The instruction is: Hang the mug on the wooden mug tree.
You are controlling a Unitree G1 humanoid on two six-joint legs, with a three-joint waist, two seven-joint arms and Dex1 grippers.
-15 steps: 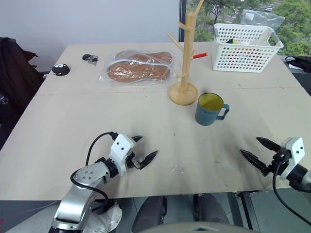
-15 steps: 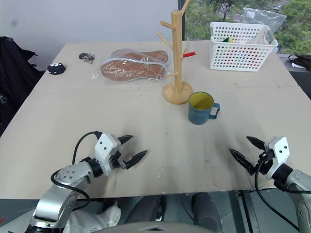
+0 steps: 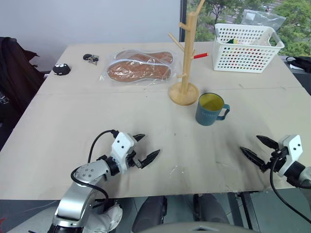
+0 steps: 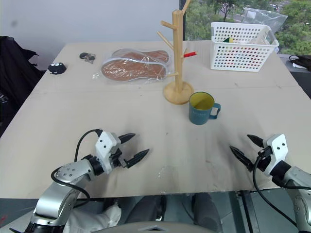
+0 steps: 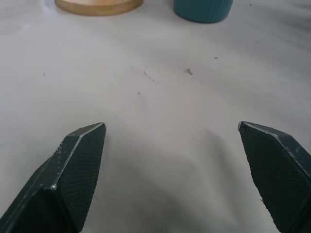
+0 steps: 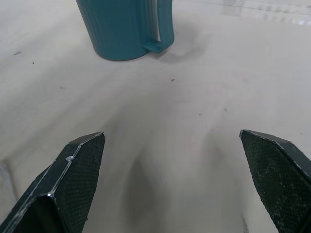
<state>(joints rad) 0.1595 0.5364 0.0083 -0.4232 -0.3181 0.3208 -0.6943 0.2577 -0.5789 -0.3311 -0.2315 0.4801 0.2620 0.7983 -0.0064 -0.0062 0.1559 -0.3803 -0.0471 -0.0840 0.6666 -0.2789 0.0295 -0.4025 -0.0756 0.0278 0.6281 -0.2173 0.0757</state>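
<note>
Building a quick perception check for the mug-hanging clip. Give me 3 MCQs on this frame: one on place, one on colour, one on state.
1. Where does the mug stand?
A. Inside the white basket
B. On the table beside the wooden mug tree's base, on the robot's right of it
C. Hung on a peg

2. What colour is the mug's inside?
A. Yellow
B. White
C. Red

3. How is the right gripper?
A. Shut on the mug's handle
B. Shut and empty
C. Open and empty, short of the mug

Key:
1. B: the mug sits upright on the table next to the round base of the wooden mug tree, no peg carrying it.
2. A: the head views look into a yellow interior within a teal outside.
3. C: the right wrist view shows both fingers spread wide with bare table between them and the mug ahead.
</note>
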